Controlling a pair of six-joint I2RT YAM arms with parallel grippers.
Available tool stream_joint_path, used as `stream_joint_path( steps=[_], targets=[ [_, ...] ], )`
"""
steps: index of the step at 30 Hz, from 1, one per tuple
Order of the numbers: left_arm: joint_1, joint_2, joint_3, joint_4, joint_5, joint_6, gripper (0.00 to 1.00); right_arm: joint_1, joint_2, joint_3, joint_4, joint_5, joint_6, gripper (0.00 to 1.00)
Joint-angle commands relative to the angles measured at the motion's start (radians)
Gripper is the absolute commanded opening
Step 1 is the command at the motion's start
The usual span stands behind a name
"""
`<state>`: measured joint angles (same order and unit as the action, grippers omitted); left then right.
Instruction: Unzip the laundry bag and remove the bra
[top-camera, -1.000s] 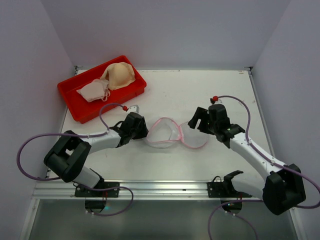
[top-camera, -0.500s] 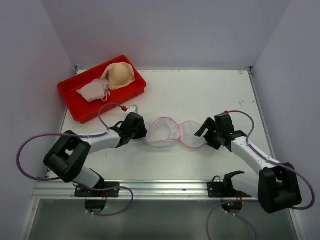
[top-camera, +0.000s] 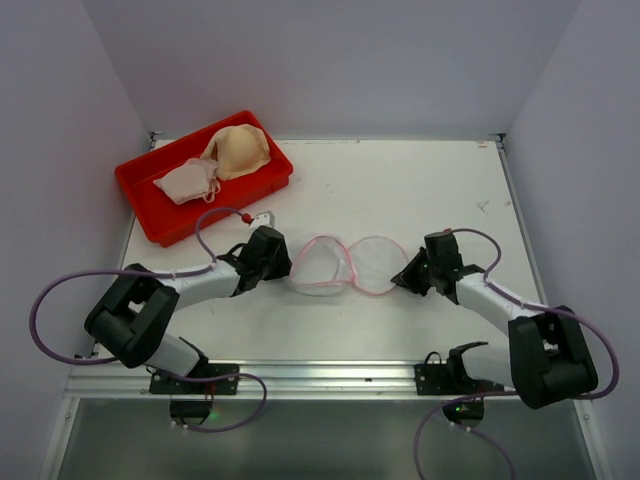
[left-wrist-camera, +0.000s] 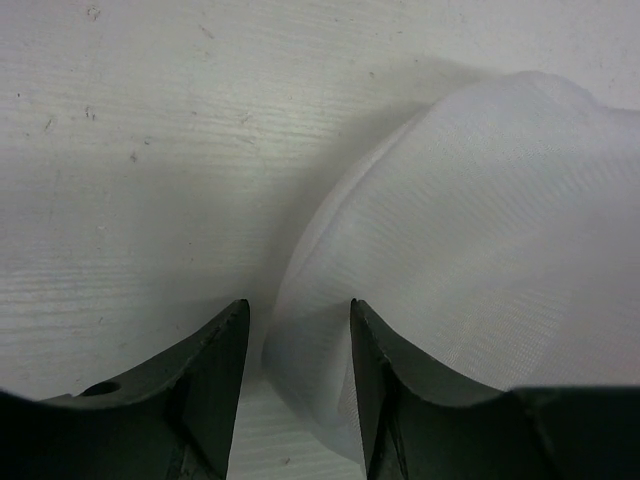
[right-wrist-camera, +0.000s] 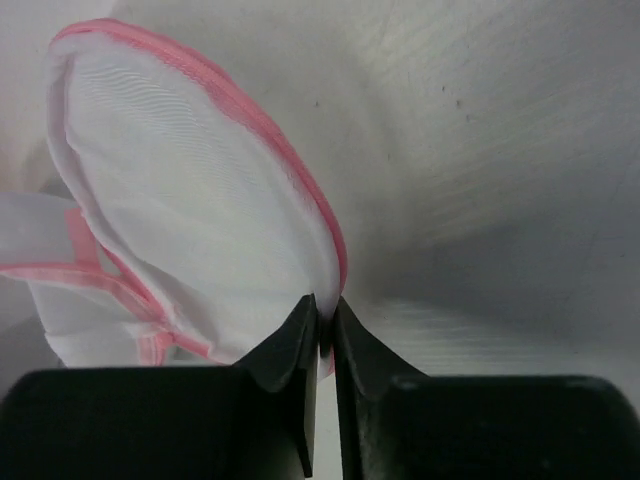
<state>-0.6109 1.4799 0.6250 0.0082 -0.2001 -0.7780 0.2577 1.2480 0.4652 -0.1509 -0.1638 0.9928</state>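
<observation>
Tabletop (top-camera: 420, 190): laundry bag (top-camera: 375, 265), bra (top-camera: 240, 150) in red tray (top-camera: 135, 192)

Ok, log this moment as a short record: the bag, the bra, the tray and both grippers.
laundry bag: unzipped, spread in two round mesh halves on the table, nothing inside
bra: in the red tray at the table's far left corner, apart from the bag
left gripper: open, the bag's left mesh edge in the gap
right gripper: shut on the pink rim at the bag's right side
task: bra already out
</observation>
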Motion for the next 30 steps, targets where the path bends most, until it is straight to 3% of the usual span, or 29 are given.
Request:
stream_joint_path(
  steps=[1,2,7,12,15,25,30],
  targets=[
    [0.002,-0.021,0.004,-0.007,-0.033,-0.01,0.48,0.021,-0.074,0.088,-0.065,0.142,-0.084,0.07],
    [0.002,-0.009,0.021,-0.007,-0.03,-0.007,0.47,0.032,-0.09,0.137,-0.123,0.164,-0.13,0.01],
    [0.002,0.028,0.067,-0.047,-0.002,0.002,0.34,0.182,-0.176,0.274,-0.242,0.438,-0.267,0.0],
    [-0.003,0.054,0.108,-0.043,0.031,-0.007,0.17,0.352,-0.174,0.368,-0.24,0.555,-0.419,0.0],
    [-0.015,0.065,0.13,-0.045,0.037,-0.013,0.11,0.425,-0.15,0.408,-0.233,0.57,-0.479,0.0],
    [-0.052,0.12,0.177,-0.036,0.062,-0.032,0.02,0.705,0.051,0.547,-0.213,0.793,-0.762,0.0],
    [-0.058,0.128,0.159,0.013,0.085,-0.041,0.0,0.798,0.174,0.622,-0.223,0.833,-0.81,0.0]
  ],
)
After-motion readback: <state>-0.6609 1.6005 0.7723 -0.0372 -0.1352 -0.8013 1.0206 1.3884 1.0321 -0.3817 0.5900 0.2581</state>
